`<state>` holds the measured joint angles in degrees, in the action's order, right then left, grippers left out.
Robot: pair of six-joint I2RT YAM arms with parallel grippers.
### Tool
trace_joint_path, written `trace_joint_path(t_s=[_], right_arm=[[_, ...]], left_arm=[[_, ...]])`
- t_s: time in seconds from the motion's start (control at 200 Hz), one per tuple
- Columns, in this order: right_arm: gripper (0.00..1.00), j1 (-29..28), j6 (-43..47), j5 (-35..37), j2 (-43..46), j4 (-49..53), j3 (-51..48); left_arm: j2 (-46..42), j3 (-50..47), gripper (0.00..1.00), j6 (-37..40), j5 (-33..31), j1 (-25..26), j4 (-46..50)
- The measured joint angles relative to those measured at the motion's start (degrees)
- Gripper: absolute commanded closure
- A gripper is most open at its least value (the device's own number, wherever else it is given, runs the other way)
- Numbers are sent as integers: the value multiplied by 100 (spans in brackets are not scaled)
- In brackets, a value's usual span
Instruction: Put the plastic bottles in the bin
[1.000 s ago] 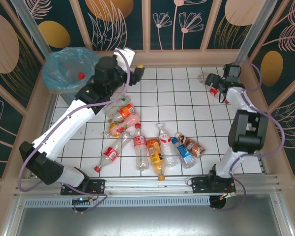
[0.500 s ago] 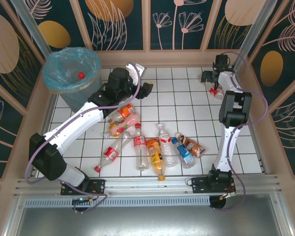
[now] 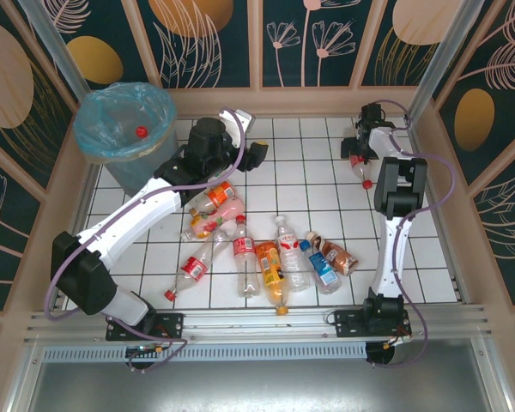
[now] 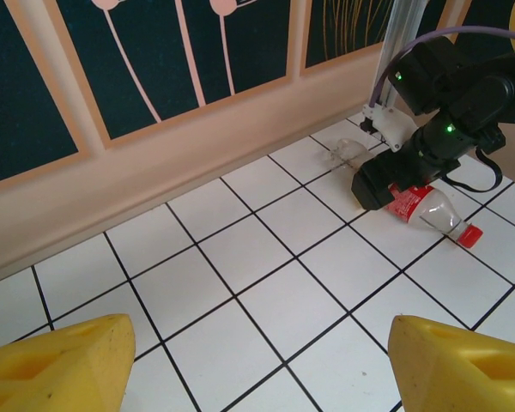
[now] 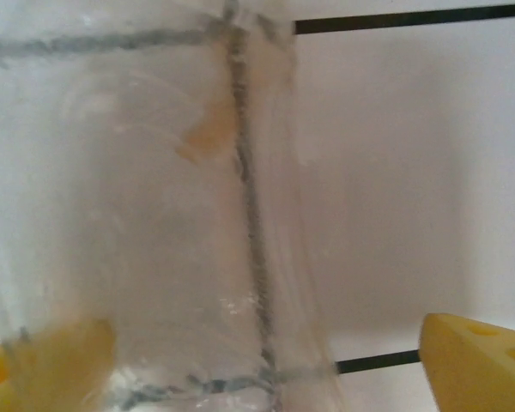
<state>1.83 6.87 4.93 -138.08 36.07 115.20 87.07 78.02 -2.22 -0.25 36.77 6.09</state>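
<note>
The right gripper [image 5: 266, 352] is released. Its yellow fingers [image 5: 476, 356] stand on either side of the red-labelled bottle [image 4: 412, 203]. In the right wrist view the clear body lies against the left finger, which shows through the plastic. A strip of bare tile separates the bottle's wall from the right finger. The left wrist camera shows this bottle lying on its side on the white tiled table [image 4: 240, 257] in the far right corner. Its red cap [image 4: 469, 234] points away from the black gripper body, which sits over its other end. Just beyond, near the wooden wall, lies a clear unlabelled piece of plastic [image 4: 343, 153]; I cannot tell whether it is a bottle.

The left gripper [image 4: 262, 343] is released too. Its yellow fingertips are wide apart above bare tiles, with nothing between them. It hangs over the far middle of the table, between the bin and the right gripper.

Nearer the arm bases, nine or so plastic bottles [image 3: 270, 268] lie on their sides in a loose cluster at the table's middle. They carry orange, red, blue and brown labels, and several touch or overlap.

The bin [image 3: 90, 142] stands upright at the far left corner, close to the cluster. A light blue bag lines it and is folded over its rim. Inside, a small red cap [image 3: 141, 131] shows against the bag. The clear body it belongs to cannot be made out, so I cannot count what is in the bin.
</note>
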Motion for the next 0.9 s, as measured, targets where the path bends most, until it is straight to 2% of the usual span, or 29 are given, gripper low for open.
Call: trace_joint_path(t_s=[0.195, 0.415, 0.49, 0.636, 0.901], right_arm=[[40, 0, -155, -160, 2, 79, 57], [50, 4, -649, -960, 310, 105, -280], [51, -4, -887, -1322, 660, 85, -686], [50, -98, -1386, -2004, 1700, -90, -1703], [53, -730, -2590, -3576, 3617, -942, -3324]], left_arm=[[-2, -151, 23, 46, -63, 0, -160], [-181, -828, 23, 719, -186, 39, -745], [-400, -1276, 22, 1325, -72, 111, -1088], [-863, -2070, 21, 2863, 529, 238, -1694], [-824, -2151, 24, 5202, 964, 595, -2118]])
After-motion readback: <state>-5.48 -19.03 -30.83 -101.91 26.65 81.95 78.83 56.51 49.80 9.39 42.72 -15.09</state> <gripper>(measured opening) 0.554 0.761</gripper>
